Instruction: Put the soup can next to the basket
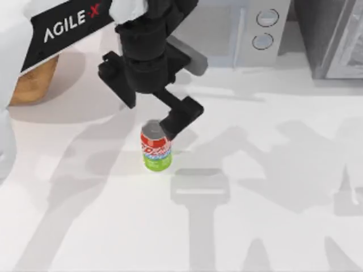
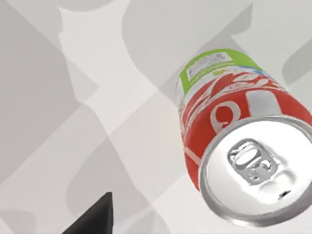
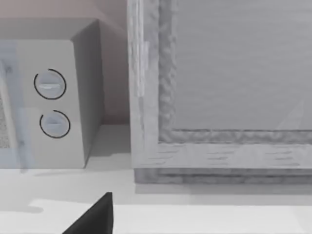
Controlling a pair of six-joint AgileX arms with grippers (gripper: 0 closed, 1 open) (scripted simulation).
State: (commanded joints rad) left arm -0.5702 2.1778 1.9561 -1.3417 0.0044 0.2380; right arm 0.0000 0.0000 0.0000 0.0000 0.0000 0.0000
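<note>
Our left gripper (image 1: 148, 116) hovers over the upright soup can (image 1: 156, 147) mid-table, fingers spread wide, seemingly not touching it. The basket (image 1: 33, 81) sits near the table's far-left edge.

Left arm (image 1: 62, 25): white shell, black panel lettered "AGILE·X" in white with a red X. Its wrist is a blocky matte-black housing ending in the left claw (image 1: 156, 116), with flat, angular black fingers (image 1: 180, 116).
</note>
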